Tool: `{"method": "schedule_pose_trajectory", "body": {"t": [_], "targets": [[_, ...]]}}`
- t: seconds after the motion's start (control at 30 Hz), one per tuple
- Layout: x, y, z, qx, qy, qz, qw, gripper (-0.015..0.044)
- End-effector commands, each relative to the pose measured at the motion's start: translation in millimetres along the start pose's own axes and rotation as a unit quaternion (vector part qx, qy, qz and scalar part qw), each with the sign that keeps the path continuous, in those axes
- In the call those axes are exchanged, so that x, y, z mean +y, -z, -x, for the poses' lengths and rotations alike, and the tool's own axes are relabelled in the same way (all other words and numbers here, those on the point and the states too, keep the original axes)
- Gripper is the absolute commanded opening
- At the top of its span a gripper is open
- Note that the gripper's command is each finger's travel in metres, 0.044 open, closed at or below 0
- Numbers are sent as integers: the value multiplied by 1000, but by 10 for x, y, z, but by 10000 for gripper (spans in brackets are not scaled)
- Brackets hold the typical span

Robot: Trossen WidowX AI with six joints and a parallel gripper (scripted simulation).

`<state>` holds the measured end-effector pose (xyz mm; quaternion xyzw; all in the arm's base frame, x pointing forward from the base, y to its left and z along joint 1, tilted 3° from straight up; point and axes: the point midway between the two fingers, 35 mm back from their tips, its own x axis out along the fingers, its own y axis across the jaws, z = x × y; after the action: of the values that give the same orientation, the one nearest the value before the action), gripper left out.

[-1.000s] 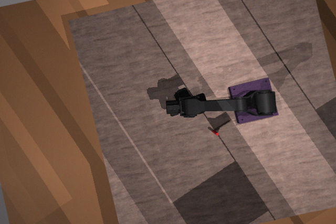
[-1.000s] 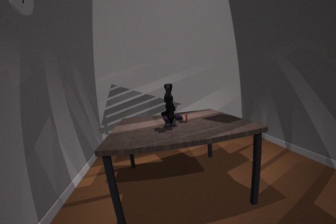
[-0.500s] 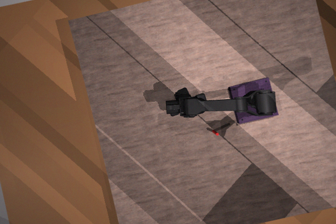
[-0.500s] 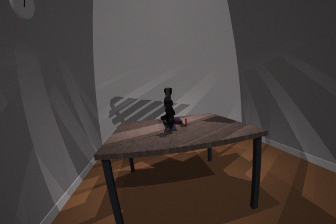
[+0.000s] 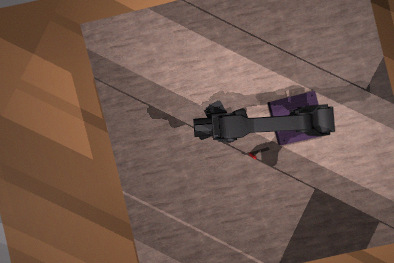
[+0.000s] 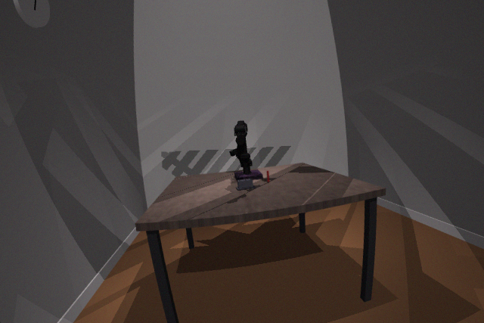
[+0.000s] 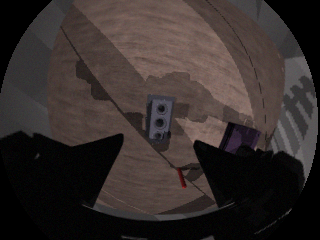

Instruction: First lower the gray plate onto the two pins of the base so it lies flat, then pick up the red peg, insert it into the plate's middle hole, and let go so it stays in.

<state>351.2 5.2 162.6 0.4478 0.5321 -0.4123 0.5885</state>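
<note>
While the gripper [image 7: 158, 150] hangs wide open, holding nothing | gray plate [image 7: 160, 116] lies on the table [image 7: 200, 47] below it, between the fingers | red peg [image 7: 182, 178] near plate

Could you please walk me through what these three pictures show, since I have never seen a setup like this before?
It is one black robot arm bolted to a purple mounting plate on a wooden table. The first picture looks straight down from above, the second looks across the room from a distance, and the third comes from a camera on the arm's wrist, looking down past its tool. The tool's two dark fingers stand wide apart and hold nothing. Below them, in the wrist view, the gray plate sits on the base; whether it lies fully flat is hard to tell. The small red peg stands upright on the table, apart from the plate, untouched.
</note>
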Motion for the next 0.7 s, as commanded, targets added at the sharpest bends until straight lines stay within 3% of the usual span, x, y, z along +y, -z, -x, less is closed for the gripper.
{"method": "schedule_pose_trajectory", "body": {"t": [0.0, 0.4, 0.67], "targets": [[-20, 119, 48, 3, 3, 11, 1000, 440], [-885, 1785, 35, 13, 5, 178, 984, 440], [-1042, 1920, 0, 14, 5, 199, 980, 440]]}}
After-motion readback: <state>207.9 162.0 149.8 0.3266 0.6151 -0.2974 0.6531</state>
